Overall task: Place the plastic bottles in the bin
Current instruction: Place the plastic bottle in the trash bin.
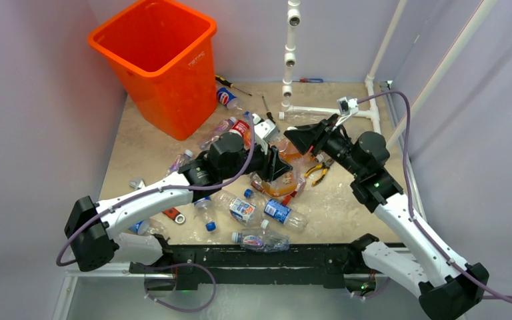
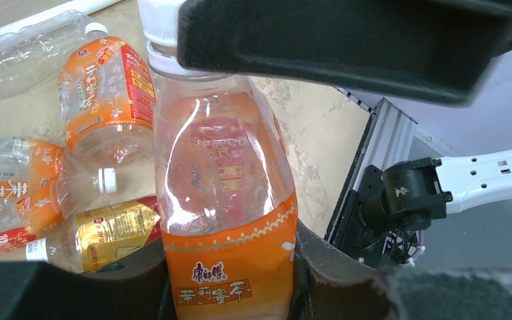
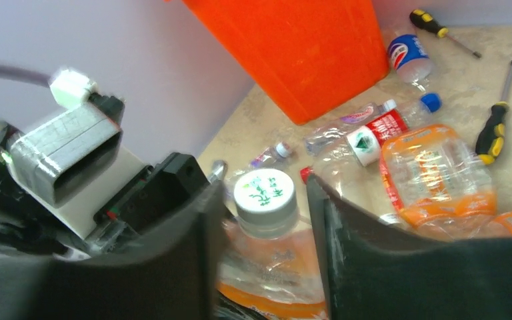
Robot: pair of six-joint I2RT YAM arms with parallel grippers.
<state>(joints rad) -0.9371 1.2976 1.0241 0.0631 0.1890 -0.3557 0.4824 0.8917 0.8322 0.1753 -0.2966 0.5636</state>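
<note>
My left claw (image 2: 230,277) is closed and my right claw (image 3: 261,227) is opening on one orange-label bottle (image 2: 223,193) at centre, well short of the far-left bin (image 1: 173,93); mismatched pulls could squirt it loose.

A beige tabletop (image 1: 140,143) carries an orange bin (image 1: 163,67), scattered plastic bottles (image 1: 277,212), screwdrivers (image 1: 267,110), yellow-handled pliers (image 1: 317,172) and a white pipe frame (image 1: 288,73).
</note>
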